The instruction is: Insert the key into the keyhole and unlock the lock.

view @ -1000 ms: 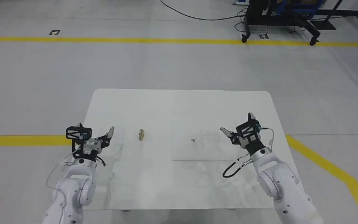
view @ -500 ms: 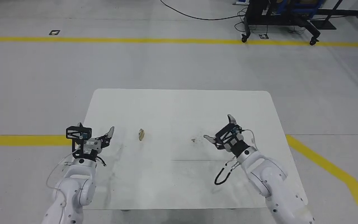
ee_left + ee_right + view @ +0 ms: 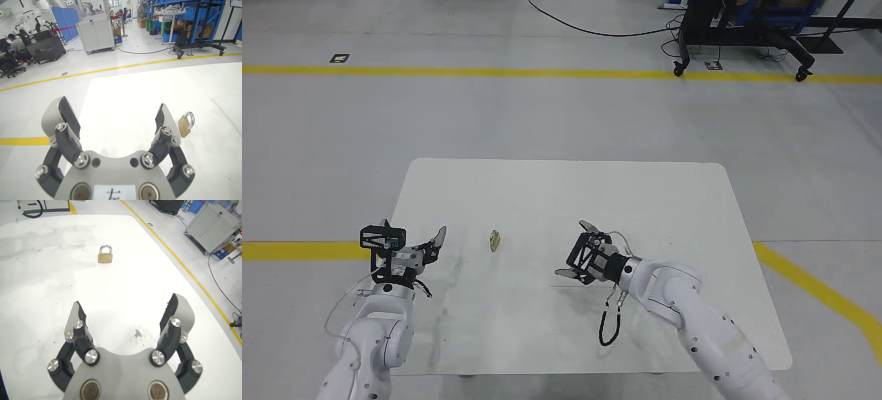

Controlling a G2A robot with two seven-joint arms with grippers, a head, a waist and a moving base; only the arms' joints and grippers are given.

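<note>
Small grey metal key (image 3: 138, 333) lies flat about mid-way across the white worktop (image 3: 542, 190), directly below the right hand (image 3: 128, 306) and between its wide-open, ribbed-pad fingers; nothing held. Key is too small to call its long axis. Brass padlock with steel shackle (image 3: 105, 256) sits well apart toward the left edge, seemingly upright, nearer the left hand (image 3: 113, 106), which is also wide open and empty. My read: right arm takes the key.
</note>
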